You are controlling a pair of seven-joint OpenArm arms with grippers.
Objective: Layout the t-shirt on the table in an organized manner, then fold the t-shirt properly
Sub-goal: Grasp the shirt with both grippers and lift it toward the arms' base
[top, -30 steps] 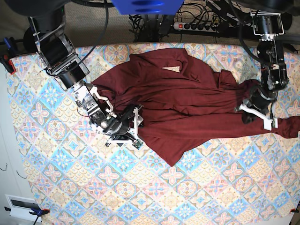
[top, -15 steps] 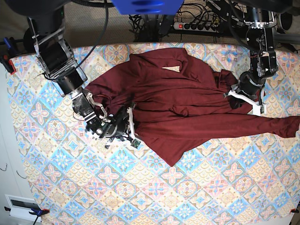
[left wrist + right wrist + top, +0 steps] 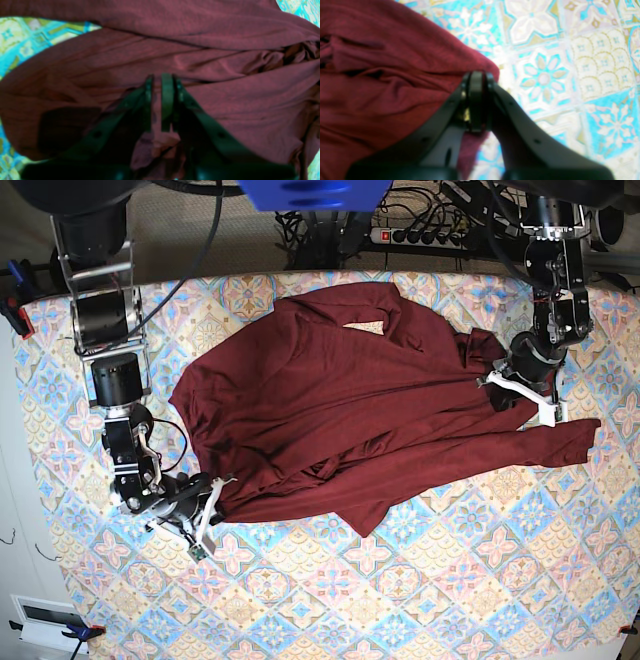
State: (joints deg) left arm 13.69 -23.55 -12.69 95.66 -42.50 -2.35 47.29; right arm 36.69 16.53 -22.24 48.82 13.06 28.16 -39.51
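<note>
The dark maroon t-shirt (image 3: 350, 400) lies spread and wrinkled across the back half of the table (image 3: 420, 580), one long sleeve (image 3: 560, 442) reaching right. At the shirt's front-left corner my right gripper (image 3: 210, 510) is shut on the fabric's edge; the right wrist view shows its fingers (image 3: 476, 100) pressed together over the t-shirt's (image 3: 382, 87) hem. On the right side my left gripper (image 3: 520, 392) pinches bunched cloth near the sleeve's root. In the left wrist view that gripper (image 3: 160, 100) stands nearly closed, a fold of t-shirt (image 3: 156, 117) caught between the pads.
A power strip with cables (image 3: 420, 235) lies beyond the table's back edge. Red clamps (image 3: 15, 315) grip the left edge, and a white box (image 3: 45, 620) sits off the front-left corner. Patterned cloth shows bare along the front half.
My right gripper went from open to shut on the shirt's edge and dragged it toward the front left, stretching the body out. The left gripper moved back with its fold; the sleeve end slid left.
</note>
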